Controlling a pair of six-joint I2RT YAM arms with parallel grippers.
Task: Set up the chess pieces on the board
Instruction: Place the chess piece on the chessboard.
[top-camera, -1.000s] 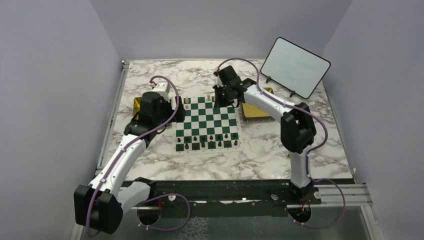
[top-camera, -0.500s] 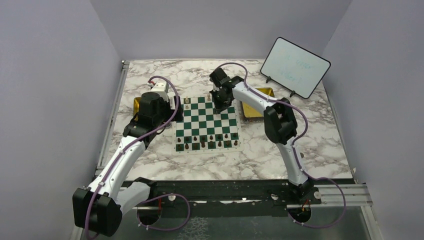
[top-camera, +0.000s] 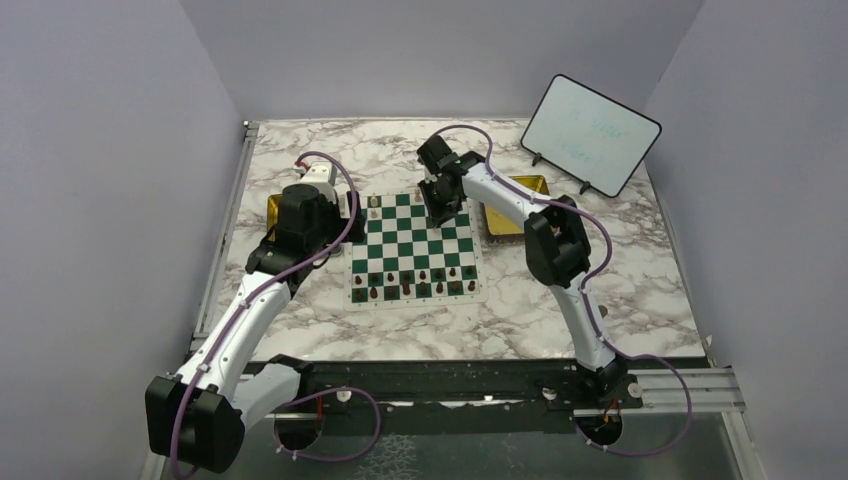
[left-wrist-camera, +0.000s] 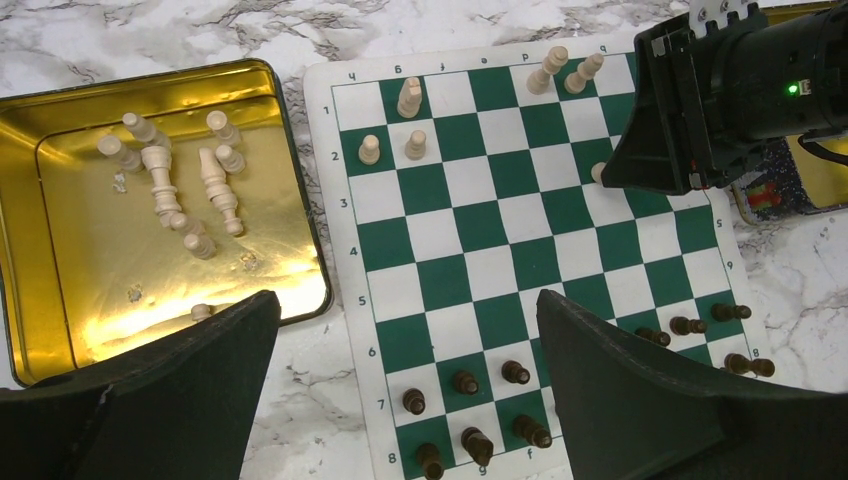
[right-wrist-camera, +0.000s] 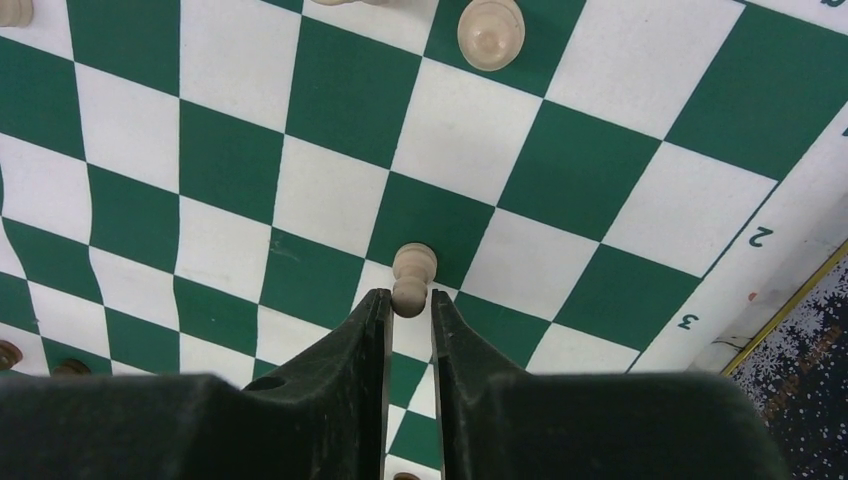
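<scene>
Right tool (right-wrist-camera: 410, 303) part open around a cream pawn (right-wrist-camera: 412, 268) poking out at its 12 o'clock, above the board (right-wrist-camera: 340, 95) on the marble tabletop (top-camera: 420, 330), left tool (left-wrist-camera: 407, 310) with fingers wide apart, gold tray (left-wrist-camera: 100, 280) of cream pieces (left-wrist-camera: 160, 190) at its 10 o'clock, dark pieces (left-wrist-camera: 465, 382) at its 6 o'clock.

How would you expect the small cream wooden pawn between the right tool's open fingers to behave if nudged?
The small cream wooden pawn is tiny, so probably light and rigid. Its slim, round-sided shape suggests it would tip easily and perhaps roll.
</scene>
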